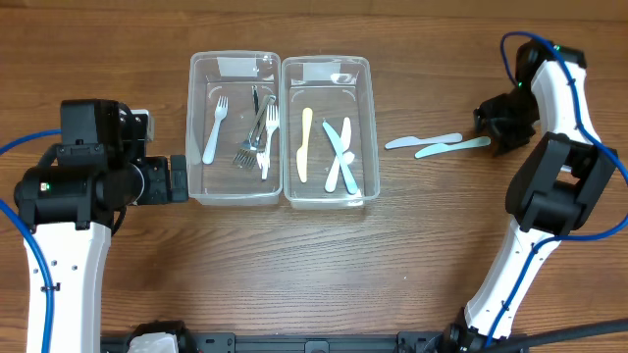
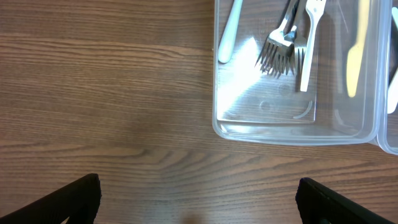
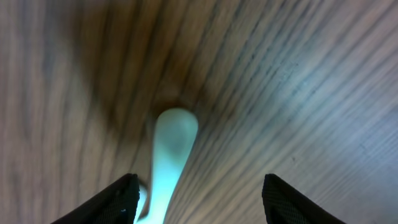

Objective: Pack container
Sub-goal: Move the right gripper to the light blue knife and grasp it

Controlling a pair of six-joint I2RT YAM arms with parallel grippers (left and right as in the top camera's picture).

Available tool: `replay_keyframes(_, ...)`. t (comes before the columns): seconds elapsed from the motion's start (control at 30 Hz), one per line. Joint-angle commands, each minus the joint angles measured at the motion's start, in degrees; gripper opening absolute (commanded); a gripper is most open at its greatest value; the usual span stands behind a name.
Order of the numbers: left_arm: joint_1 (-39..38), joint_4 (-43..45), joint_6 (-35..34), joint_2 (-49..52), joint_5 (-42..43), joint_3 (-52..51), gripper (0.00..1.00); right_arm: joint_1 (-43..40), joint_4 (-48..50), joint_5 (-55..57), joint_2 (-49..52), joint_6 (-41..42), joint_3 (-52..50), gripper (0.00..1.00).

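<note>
1. Right gripper [image 3: 198, 190]: the jaws stand partly open and hold nothing. The rounded handle end of a pale teal plastic knife [image 3: 172, 140] lies flat on the wood-grain table [image 3: 298, 93] between the fingers. It sits nearer one finger, with a clear gap to the other.
2. The tool sits low at the handle end, and the blade points away from it. Judged reason: the handle is the part that can be pinched.
3. A white plastic knife [image 1: 422, 142] lies just past the teal one, farther from this gripper and roughly parallel. Cannot tell whether the two touch.
4. Beyond both knives is a clear rectangular plastic tub [image 1: 374, 127] holding a cream knife [image 1: 305, 145] and teal knives [image 1: 339, 152]. Touching its far side is a second clear tub [image 1: 193, 127] with a white plastic fork [image 1: 214, 127] and metal forks [image 1: 255, 137]. Cutlery is sorted by type, so the loose knives probably belong in the nearer tub.
5. Left gripper [image 1: 184, 179]: the jaws are spread fully and empty, over bare table just beside the fork tub's outer wall. It is apparently parked clear of the work.
6. Next move (judgement): centre on the handle, then close. Risk: the thin, flat, off-centre handle may skid rather than lift.
</note>
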Motion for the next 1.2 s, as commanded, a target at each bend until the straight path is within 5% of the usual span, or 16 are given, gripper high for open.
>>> replay_keyframes(0.0,0.04,0.02,1.6,-0.07,0.61,-0.15,1.0,0.04,2.86,0.33,0.59,-0.74,-3.37,0.66)
replay_keyframes(0.43,0.04,-0.22,1.55,-0.07,0.63,-0.15,1.0,0.04,8.83,-0.74,0.61,-0.92,-6.12,0.67)
replay_keyframes(0.9,0.04,-0.22,1.57,-0.07,0.63,-0.15,1.0,0.04,7.08,-0.74,0.61,-0.92,-6.12,0.26)
replay_keyframes(1.17,0.04,-0.28,1.57,-0.07,0.63,-0.15,1.0,0.04,6.91,-0.74,0.61,-0.9,-6.12,0.16)
